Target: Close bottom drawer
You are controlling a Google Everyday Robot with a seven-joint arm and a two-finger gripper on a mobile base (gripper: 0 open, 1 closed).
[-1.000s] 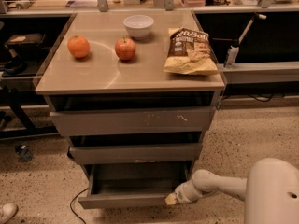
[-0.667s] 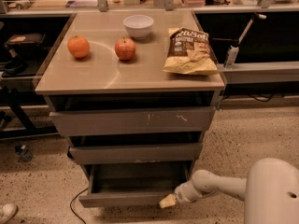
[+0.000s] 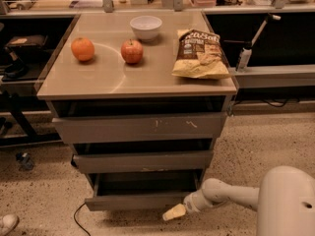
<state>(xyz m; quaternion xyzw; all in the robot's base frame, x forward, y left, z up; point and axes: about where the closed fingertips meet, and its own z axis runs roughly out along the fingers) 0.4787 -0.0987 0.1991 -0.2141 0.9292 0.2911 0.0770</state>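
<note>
The table (image 3: 98,80) has 3 grey-brown drawers under its top. The bottom drawer (image 3: 138,201) is the lowest of them and it stands pulled out toward the camera, so its shallow tray is visible behind the plain flat front. The middle drawer (image 3: 142,161) and the top drawer (image 3: 140,128), which carries white scuff marks, also stick out a little.

The claw (image 3: 174,212) is low, near the floor, at the right end of the bottom drawer's front, just beside its lower corner. If the claw is released or clenched, I cannot tell. The white arm (image 3: 231,193) reaches to it from the right side.

On the table there are 1 orange (image 3: 82,48), 1 apple (image 3: 132,51), 1 white bowl (image 3: 145,27) and 1 chip bag (image 3: 202,53).
</note>
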